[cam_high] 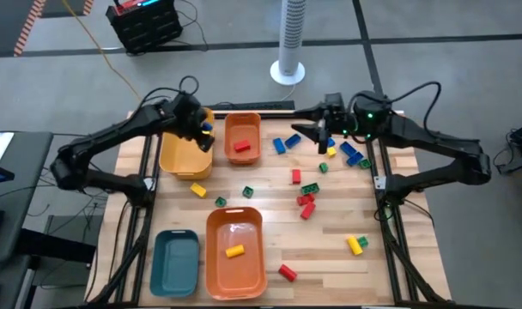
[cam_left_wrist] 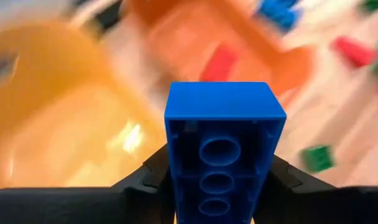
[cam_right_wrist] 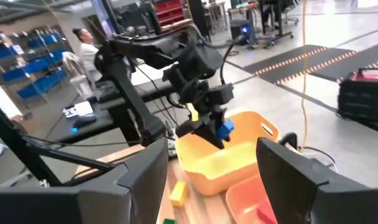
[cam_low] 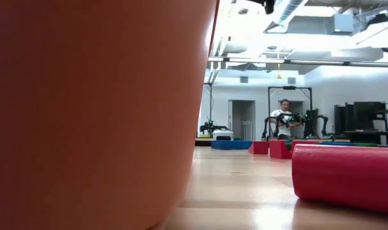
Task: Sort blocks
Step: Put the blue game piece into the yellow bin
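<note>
Blue block (cam_left_wrist: 225, 146) sat clamped in left gripper (cam_high: 201, 130), over the yellow bin (cam_high: 177, 157) at table's 11 o'clock. Judged best: centre it over the bin, lower, then let go. Right gripper (cam_high: 319, 135), 1 o'clock, fingers spread, held nothing.
</note>
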